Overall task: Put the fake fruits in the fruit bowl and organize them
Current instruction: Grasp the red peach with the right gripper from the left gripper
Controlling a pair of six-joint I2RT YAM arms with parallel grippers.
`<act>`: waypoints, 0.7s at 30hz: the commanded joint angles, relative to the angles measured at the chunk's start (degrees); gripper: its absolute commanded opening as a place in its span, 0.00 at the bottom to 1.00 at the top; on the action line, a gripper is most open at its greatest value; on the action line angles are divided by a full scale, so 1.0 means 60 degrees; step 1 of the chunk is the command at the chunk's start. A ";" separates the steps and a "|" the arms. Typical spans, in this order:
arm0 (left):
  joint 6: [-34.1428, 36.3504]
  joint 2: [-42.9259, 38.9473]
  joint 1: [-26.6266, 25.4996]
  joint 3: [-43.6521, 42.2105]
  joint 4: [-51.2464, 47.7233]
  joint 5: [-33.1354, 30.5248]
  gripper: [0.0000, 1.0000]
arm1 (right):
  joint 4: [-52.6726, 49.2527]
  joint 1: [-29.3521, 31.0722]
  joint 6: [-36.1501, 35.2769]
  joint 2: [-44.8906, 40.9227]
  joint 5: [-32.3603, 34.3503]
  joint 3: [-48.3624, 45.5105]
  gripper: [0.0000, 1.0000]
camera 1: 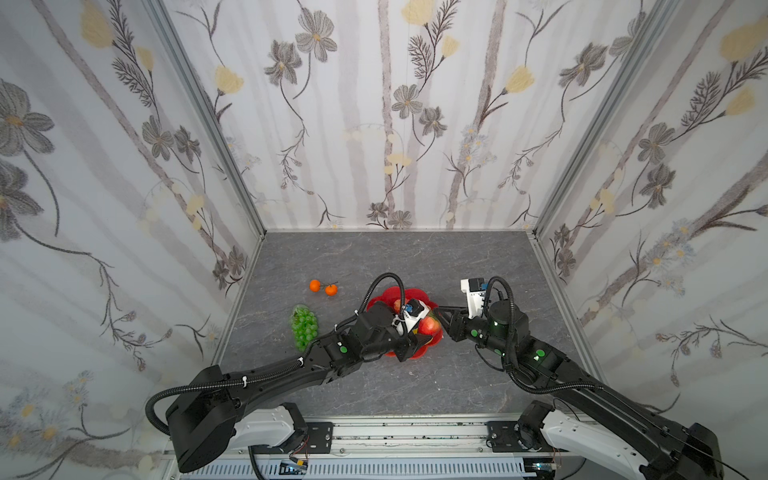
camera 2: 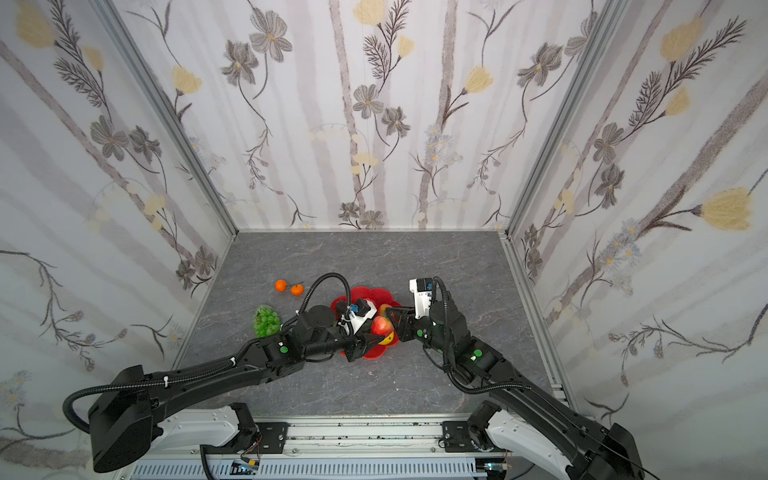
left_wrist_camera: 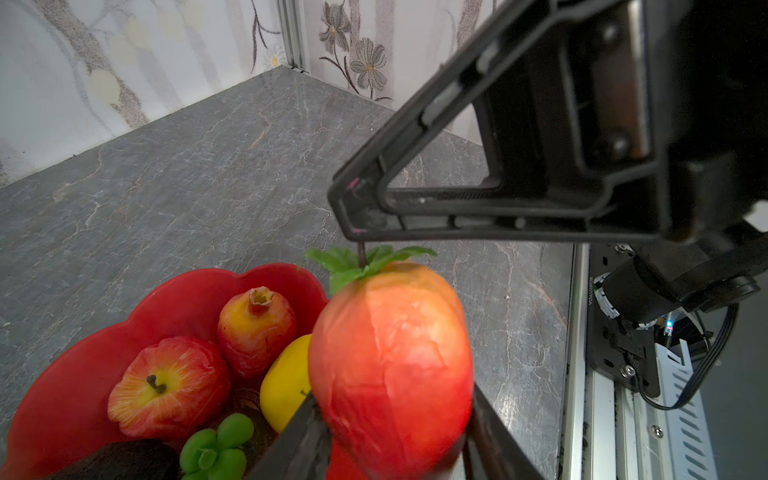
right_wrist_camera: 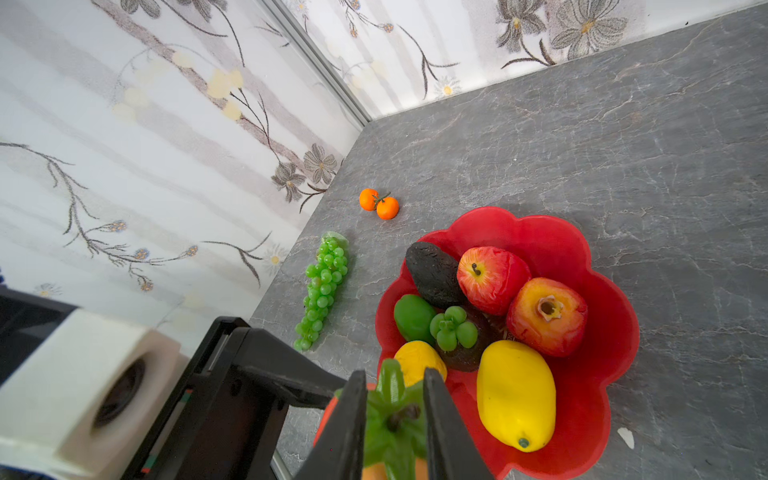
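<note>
Task well advanced: the red flower-shaped fruit bowl [right_wrist_camera: 582,249] holds avocado [right_wrist_camera: 434,274], apple [right_wrist_camera: 492,278], pomegranate [right_wrist_camera: 546,316], lemon [right_wrist_camera: 515,392] and lime [right_wrist_camera: 413,318]; the left claw [left_wrist_camera: 392,432] grips a red-orange mango [left_wrist_camera: 390,353] above its rim, the right claw [right_wrist_camera: 395,415] flanks the leafy stem (pinch uncertain), while grape bunch [right_wrist_camera: 324,286] and paired tangerines [right_wrist_camera: 379,203] lie on the table [right_wrist_camera: 623,145].

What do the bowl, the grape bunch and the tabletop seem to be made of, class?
Bowl: likely moulded plastic, glossy red, with a smooth scalloped rim and soft highlights.
Grape bunch: probably translucent plastic or rubber, judging by the uniform shiny green beads.
Tabletop: grey stone-look surface, fairly matte with pale veins. Real stone or printed laminate cannot be told.
</note>
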 commanded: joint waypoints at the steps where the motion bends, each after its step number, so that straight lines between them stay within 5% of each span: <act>1: 0.0134 0.0015 -0.0003 0.0007 0.0407 -0.0075 0.47 | 0.0371 0.0003 0.0137 0.0096 -0.0188 -0.0032 0.25; 21: 0.0198 0.0045 -0.0033 -0.0038 0.0346 -0.0218 0.52 | 0.0561 -0.0012 0.0181 0.0170 -0.0393 -0.0121 0.07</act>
